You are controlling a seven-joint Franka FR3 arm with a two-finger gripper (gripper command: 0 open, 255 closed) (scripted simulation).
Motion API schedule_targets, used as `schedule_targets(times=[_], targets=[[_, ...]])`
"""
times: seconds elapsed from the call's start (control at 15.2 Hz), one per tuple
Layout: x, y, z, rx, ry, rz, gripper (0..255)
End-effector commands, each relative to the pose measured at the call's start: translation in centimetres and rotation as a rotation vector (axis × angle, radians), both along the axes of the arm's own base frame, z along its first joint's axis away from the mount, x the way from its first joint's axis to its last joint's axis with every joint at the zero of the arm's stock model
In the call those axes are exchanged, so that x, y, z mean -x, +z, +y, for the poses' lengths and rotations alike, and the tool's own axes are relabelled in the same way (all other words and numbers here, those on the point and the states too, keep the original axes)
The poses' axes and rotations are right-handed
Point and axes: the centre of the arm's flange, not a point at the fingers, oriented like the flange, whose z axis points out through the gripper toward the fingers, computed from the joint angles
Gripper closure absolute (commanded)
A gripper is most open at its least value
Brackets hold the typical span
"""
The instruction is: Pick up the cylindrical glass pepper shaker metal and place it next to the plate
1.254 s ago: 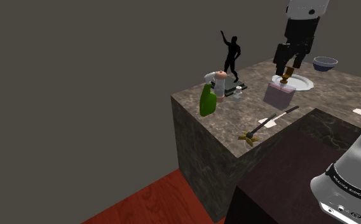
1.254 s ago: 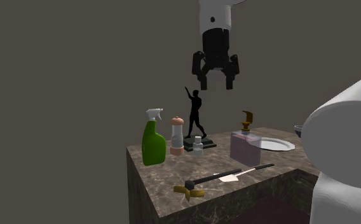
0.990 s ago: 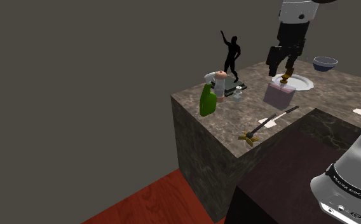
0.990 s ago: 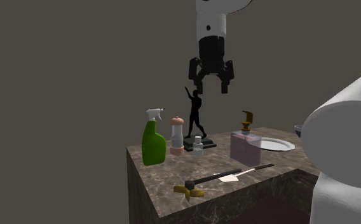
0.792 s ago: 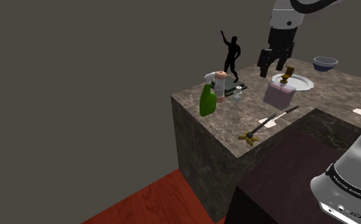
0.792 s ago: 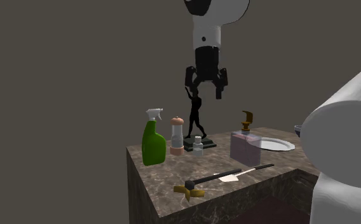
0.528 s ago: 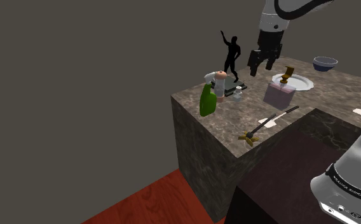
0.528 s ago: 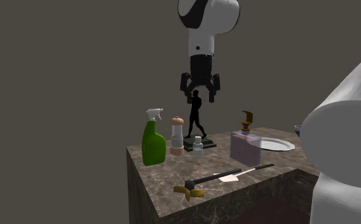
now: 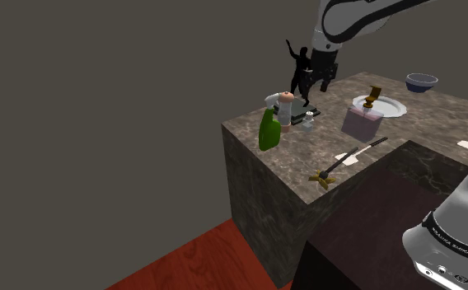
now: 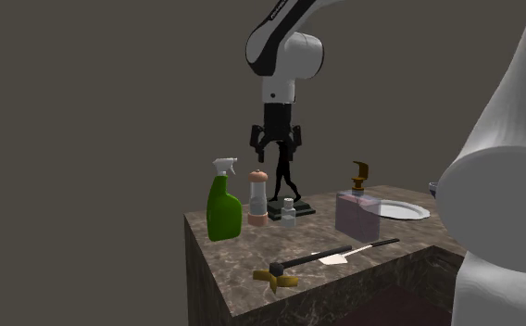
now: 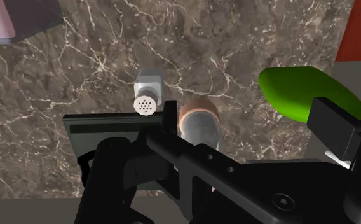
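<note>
Though free-standing and upright on the marble counter (image 10: 252,255), sits crowded into a cluster. Tall pepper shaker: clear cylindrical body, copper-coloured metal cap. Just beside the smaller shaker with the perforated cap, close in front of the base of the black figurine (image 10: 285,181); cannot tell whether touching either. Green spray bottle (image 10: 223,211) further out, on the other side.

Probably light and rigid, but smooth-walled, so likely slippery, and breakable if knocked over or squeezed hard. Best taken across the glass body a little below the cap, low enough not to tip, with the fingers coming down on the sides away from smaller shaker and figurine. Little room for a wide approach, judging by the neighbours.

Gripper (image 10: 276,148) hovering above the cluster, near the figurine's raised arm, fingers spread apart and holding nothing. Well off toward the second exterior view's right, past a pinkish box (image 10: 356,215) topped with a brass ornament (image 10: 360,173), the white plate (image 10: 409,211), with bare counter near it as a likely landing spot.
</note>
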Motion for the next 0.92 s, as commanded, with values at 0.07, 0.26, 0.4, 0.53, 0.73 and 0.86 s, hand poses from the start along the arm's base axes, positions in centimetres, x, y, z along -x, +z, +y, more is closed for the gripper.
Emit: schedule_targets(times=[0.07, 0.26, 0.4, 0.53, 0.73, 0.86], targets=[[-3.7, -1.2, -1.0, 0.002, 0.001, -0.027, 0], [-7.0, -2.3, -1.8, 0.003, 0.002, -0.052, 0], [-9.3, -3.0, -2.3, 0.003, 0.003, -0.068, 0], [-11.4, -3.7, -2.8, 0.004, 0.003, -0.084, 0], [-11.6, -5.2, -2.8, 0.004, 0.003, -0.084, 0], [-11.8, -6.3, -2.8, 0.004, 0.003, -0.084, 0]])
